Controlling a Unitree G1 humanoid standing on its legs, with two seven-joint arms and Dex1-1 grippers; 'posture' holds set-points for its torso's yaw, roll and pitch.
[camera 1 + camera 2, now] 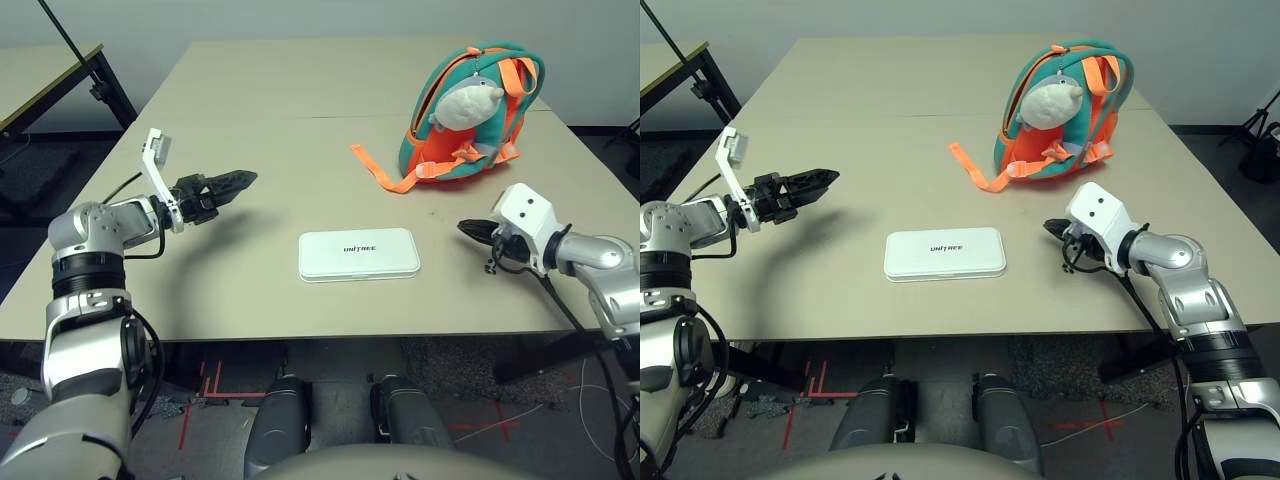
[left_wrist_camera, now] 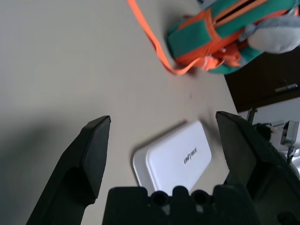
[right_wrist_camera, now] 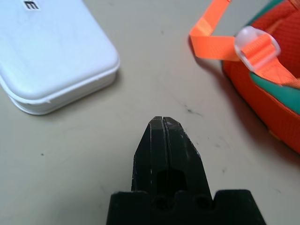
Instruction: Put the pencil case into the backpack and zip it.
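White pencil case (image 1: 359,254) lies flat at table centre, untouched, so you're at the very start: the pickup. Your left gripper (image 2: 161,140) hangs at its ten o'clock, fingers spread wide, holding nothing; your right gripper (image 3: 164,129) sits at three o'clock, pressed closed and empty. One backpack (image 1: 470,115) waits at one o'clock. Next, you'll need a gripper over the case. Count: one case, one backpack, two grippers.

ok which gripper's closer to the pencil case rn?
Right. The right gripper sits low just off the pencil case's right end; the left gripper hangs raised, farther off to its left and beyond it.
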